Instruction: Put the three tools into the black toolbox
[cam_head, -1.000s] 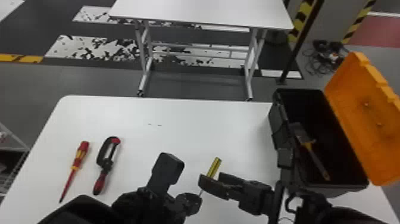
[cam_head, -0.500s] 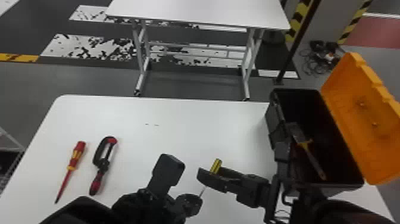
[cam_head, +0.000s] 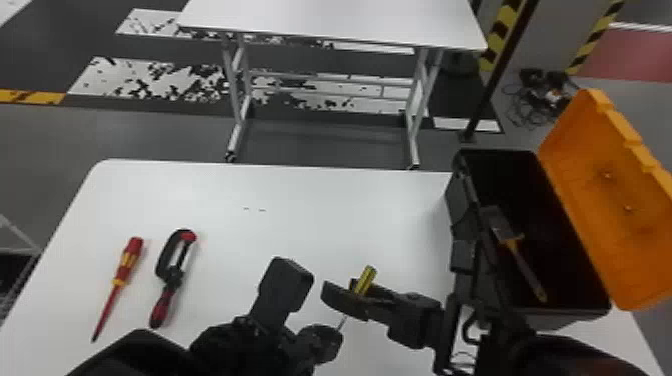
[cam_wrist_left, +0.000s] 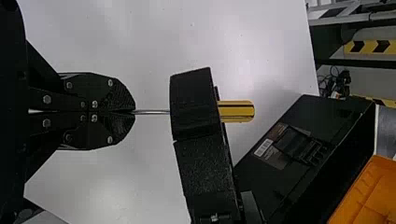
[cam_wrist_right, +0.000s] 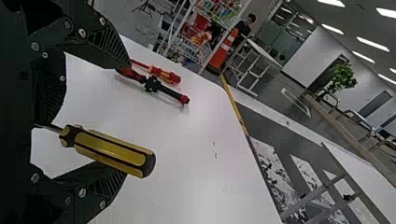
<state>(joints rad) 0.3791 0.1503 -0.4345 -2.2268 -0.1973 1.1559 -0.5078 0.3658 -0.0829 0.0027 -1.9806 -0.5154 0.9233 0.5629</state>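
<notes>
On the left of the white table (cam_head: 310, 200) lies a red and yellow screwdriver (cam_head: 127, 260), with its handle at the far end and its tip near the robot. Just beside it, on its right, lies a black and red tool (cam_head: 172, 275) with a loop at its far end. Next comes the left gripper (cam_head: 327, 336), up over the table. It is closed tight on the thin metal rod of a yellow and black screwdriver (cam_head: 366, 280). The fat handle of that one sits between the fingers of the right gripper (cam_head: 345, 289). Those fingers are open, one on each side, with some room around the handle. On the right is the black toolbox (cam_head: 457, 200). Inside it lies a tool with a flat gray end (cam_head: 497, 222) and a yellowish handle. The box's big orange lid (cam_head: 595, 200) is wide open, out to the right.
</notes>
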